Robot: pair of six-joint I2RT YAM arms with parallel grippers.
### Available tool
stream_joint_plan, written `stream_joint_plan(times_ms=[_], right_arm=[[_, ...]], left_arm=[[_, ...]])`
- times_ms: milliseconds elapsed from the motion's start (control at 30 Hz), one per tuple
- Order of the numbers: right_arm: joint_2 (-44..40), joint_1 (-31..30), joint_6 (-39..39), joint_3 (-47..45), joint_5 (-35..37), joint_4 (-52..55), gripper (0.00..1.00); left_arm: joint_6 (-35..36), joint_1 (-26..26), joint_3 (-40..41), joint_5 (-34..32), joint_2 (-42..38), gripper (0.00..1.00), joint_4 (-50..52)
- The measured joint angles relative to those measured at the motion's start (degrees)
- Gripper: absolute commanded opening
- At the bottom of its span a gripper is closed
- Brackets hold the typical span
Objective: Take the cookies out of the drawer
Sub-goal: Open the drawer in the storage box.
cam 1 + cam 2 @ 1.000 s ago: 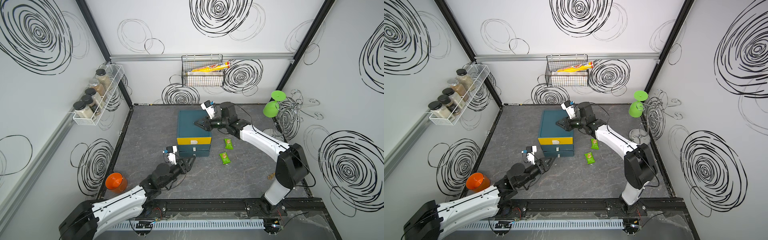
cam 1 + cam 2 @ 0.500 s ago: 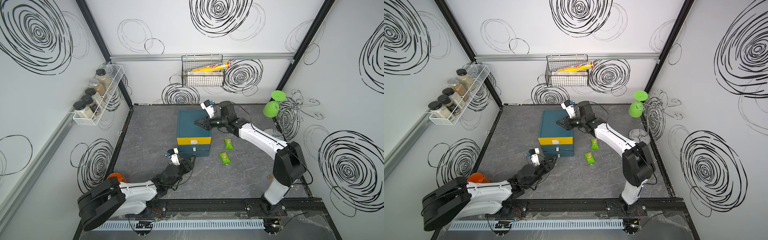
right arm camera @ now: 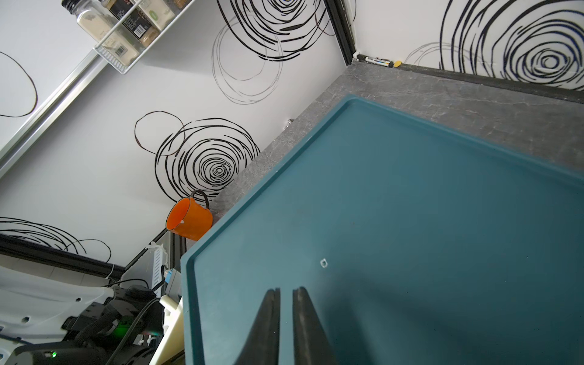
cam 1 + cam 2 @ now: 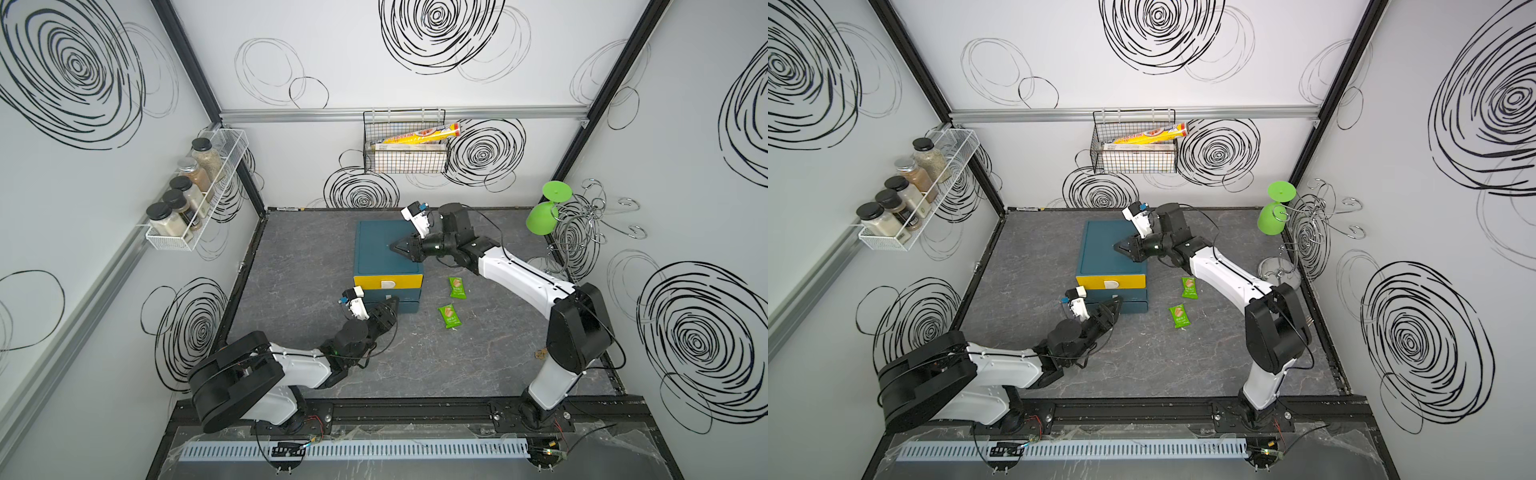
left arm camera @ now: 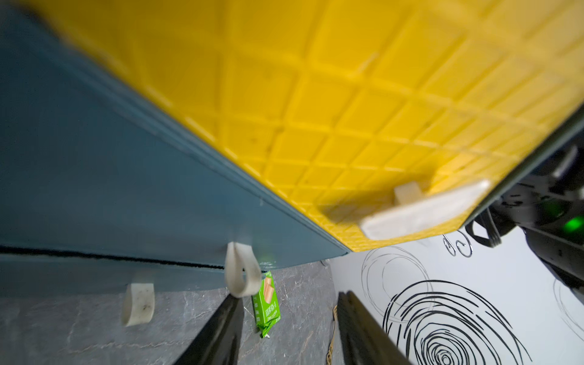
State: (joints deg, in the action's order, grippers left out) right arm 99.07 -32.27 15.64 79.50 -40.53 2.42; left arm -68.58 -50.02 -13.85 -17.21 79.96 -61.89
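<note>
Both green cookie packets (image 4: 456,287) (image 4: 449,316) lie where they lay a second ago. They are flat on the bench (image 4: 478,353) on my right arm's side of the drawer unit (image 4: 376,249), apart from it and from each other. What moved is my left arm (image 4: 291,365). It has folded in and brought its jaws up to the teal drawer fronts below the yellow drawer (image 4: 388,283), and it now hides the orange cup (image 3: 189,218) from both top views. My right arm (image 4: 515,274) has held its place.

I read this as lining up for the next drawer. No beige or black packets show, so any others are presumably still inside.

The left jaws stand roughly half open and hold nothing. One finger (image 5: 221,328) ends right at a whitish loop pull (image 5: 241,275), but I cannot tell whether the loop sits between the fingers yet. The right jaws are all but shut, with a hairline gap and nothing in them. They sit over the unit's top, likely to steady it, though contact is unclear.

The packets are thin, glossy film with crimped ends, light enough to skid. The unit is hard matte moulded plastic with a raised lip around its top. The yellow drawer's front is waffle-ribbed. The pulls look like soft, slightly grubby strap loops. The bench is a grey, stone-patterned sheet.
</note>
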Motion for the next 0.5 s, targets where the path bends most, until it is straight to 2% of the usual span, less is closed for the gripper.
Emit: stream_joint_plan(times_ms=[67, 133, 200, 333, 500], right_arm=[[-0.02, 0.26, -0.07, -0.02, -0.11, 0.00, 0.14], [-0.02, 0.52, -0.07, -0.04, -0.24, 0.00, 0.14], [-0.02, 0.76, -0.07, -0.13, -0.39, -0.09, 0.14], [-0.02, 1.03, -0.07, -0.31, -0.52, -0.31, 0.14], [-0.13, 1.14, -0.26, -0.50, -0.55, -0.50, 0.14]], left_arm=[[-0.17, 0.28, 0.00, 0.00, 0.35, 0.52, 0.04], [-0.39, 0.59, 0.00, 0.00, 0.63, 0.45, 0.02], [-0.63, 0.94, 0.00, 0.07, 1.16, 0.43, -0.09], [-1.25, 1.64, -0.11, 0.35, 2.40, 0.18, -0.04], [-1.95, 1.84, -0.15, 0.72, 3.13, 0.09, -0.02]])
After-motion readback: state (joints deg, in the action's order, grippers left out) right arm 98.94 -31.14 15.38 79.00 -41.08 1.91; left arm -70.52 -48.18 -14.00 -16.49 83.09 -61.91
